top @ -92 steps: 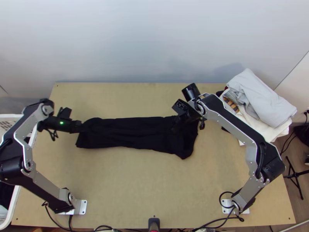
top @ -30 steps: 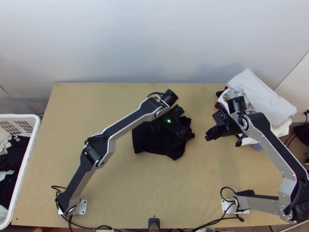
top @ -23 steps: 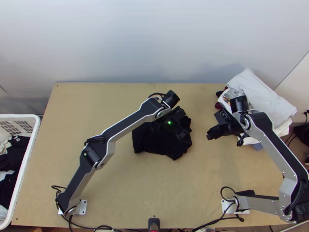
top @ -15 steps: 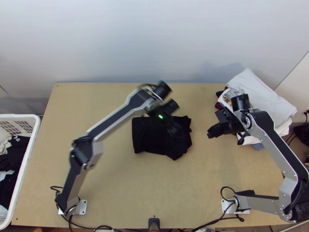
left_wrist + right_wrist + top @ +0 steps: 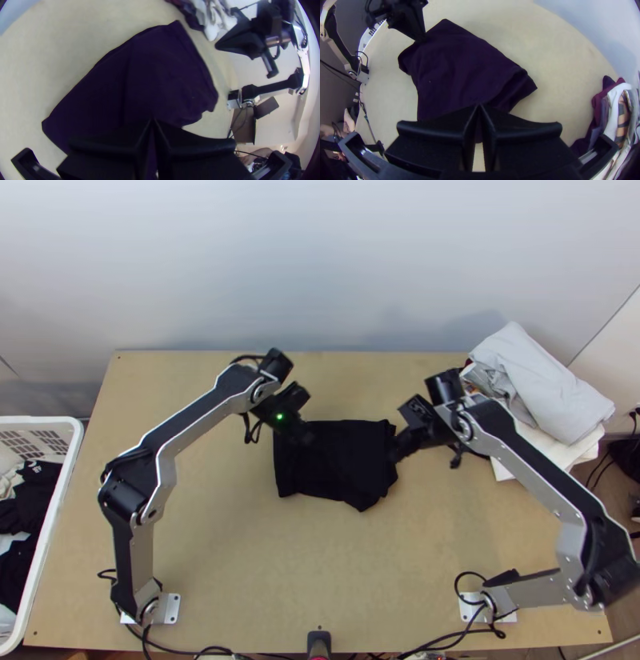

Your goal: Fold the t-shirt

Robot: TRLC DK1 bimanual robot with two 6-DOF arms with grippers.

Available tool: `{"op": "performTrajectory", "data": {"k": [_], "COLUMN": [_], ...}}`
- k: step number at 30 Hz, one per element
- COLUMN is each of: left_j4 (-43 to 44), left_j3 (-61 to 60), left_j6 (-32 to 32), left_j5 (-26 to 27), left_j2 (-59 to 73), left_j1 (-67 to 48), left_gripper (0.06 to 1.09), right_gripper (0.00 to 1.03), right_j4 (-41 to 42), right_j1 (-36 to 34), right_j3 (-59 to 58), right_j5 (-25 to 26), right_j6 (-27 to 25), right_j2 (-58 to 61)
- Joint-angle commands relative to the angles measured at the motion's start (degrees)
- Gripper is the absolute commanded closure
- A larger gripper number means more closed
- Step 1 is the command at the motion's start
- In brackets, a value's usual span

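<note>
Since left gripper [image 5: 308,438] and right gripper [image 5: 395,455] shifted leftward, t-shirt [image 5: 340,476] unmoved, both jaws narrow.

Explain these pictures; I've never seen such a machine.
Two jointed robot arms, the left arm and the right arm, work at a wooden table. One picture looks down from a fixed camera; the others come from cameras on each wrist. A black T-shirt lies folded into a compact shape. The left pincer is at its left part, the right pincer at its right edge. Both look shut; whether either holds cloth, I can't tell.
</note>
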Motion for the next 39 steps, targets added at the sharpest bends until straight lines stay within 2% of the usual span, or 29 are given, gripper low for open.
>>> {"op": "performTrajectory", "data": {"k": [1,6,12,15,18,20,23,26,29,30,32,36,38,39], "left_j4": [6.2,7.9,9.2,8.9,8.6,8.6,8.5,8.3,8.1,7.6,6.9,3.8,2.3,1.6], "left_j3": [-7.0,-7.6,-7.4,-7.1,-8.2,-9.1,-9.7,-10.6,-11.1,-10.8,-10.2,-8.5,-8.5,-8.5], "left_j6": [-2.2,-2.3,-0.7,-0.2,0.4,0.5,1.3,1.9,2.2,2.5,2.9,3.1,3.4,3.5], "left_j5": [-1.0,-1.3,-6.2,-9.1,-10.7,-10.8,-11.7,-12.6,-12.6,-12.6,-12.6,-12.5,-12.3,-12.2], "left_j2": [0.5,4.0,7.8,7.3,6.5,5.8,5.4,4.9,4.5,4.3,3.8,3.0,1.2,-0.1], "left_j1": [4.7,3.4,-0.7,-1.9,-2.1,-2.0,-1.9,-1.9,-2.0,-2.2,-2.5,-3.1,-3.8,-4.3], "left_gripper": [0.97,0.97,0.97,0.97,0.97,0.97,0.97,0.97,0.97,0.97,0.97,0.94,0.82,0.68], "right_gripper": [0.97,0.99,0.99,0.98,0.93,0.83,0.56,0.37,0.07,0.03,0.03,0.03,0.03,0.03], "right_j4": [4.3,8.1,9.8,9.5,8.5,8.4,6.6,4.4,2.2,0.4,-2.6,-5.2,-6.2,-6.8], "right_j1": [5.6,7.5,10.6,10.8,9.8,8.2,4.9,2.1,0.5,0.3,-0.1,-1.3,-2.1,-2.6], "right_j3": [6.1,10.1,12.8,12.6,10.4,7.9,5.1,2.5,-0.4,-0.9,-1.9,-2.6,-2.0,-1.6], "right_j5": [0.0,-0.3,-1.2,-1.2,-1.2,-1.2,-1.2,-1.2,-1.1,-1.1,-1.0,-0.9,-0.9,-0.9], "right_j6": [1.7,2.2,1.9,2.7,3.3,4.2,5.3,4.9,3.1,1.2,-1.4,-2.3,-2.3,-2.2], "right_j2": [8.0,14.4,23.5,24.5,23.5,22.3,20.4,17.3,14.6,13.9,12.1,6.9,4.1,2.7]}}
